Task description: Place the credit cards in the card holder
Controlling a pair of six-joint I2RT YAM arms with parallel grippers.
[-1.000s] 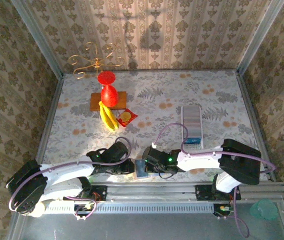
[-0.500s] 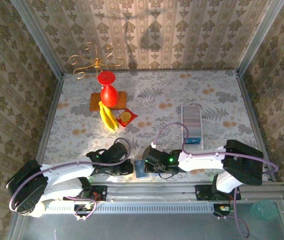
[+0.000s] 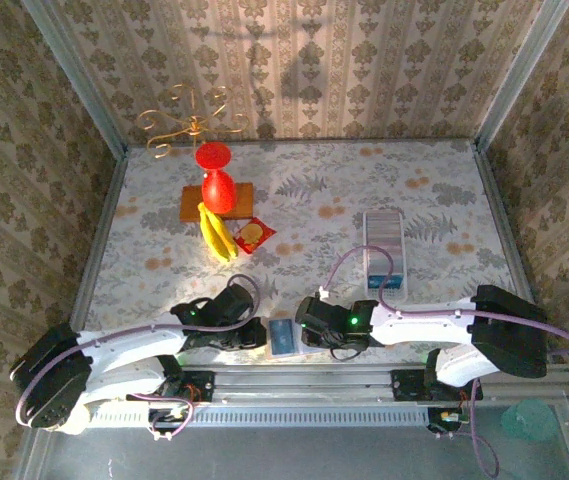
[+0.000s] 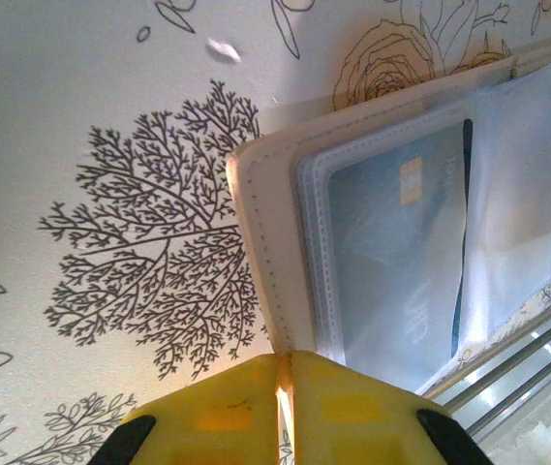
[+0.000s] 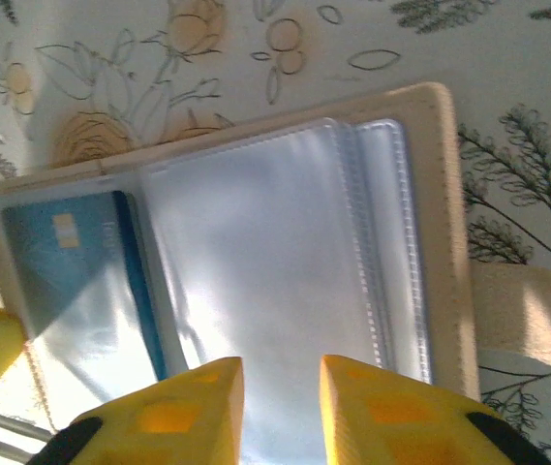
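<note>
card holder [image 3: 282, 339]: tan, lying open, clear sleeves [image 5: 256, 252] up, bottom centre of top view
credit card [image 4: 401, 252]: blue, inside a sleeve
left gripper [image 4: 284, 387]: jaws pressed together at holder's edge
right gripper [image 5: 281, 387]: jaws parted over sleeves

No legible text; pale markings on credit card [image 4: 391, 262] blurred, unreadable.
</note>
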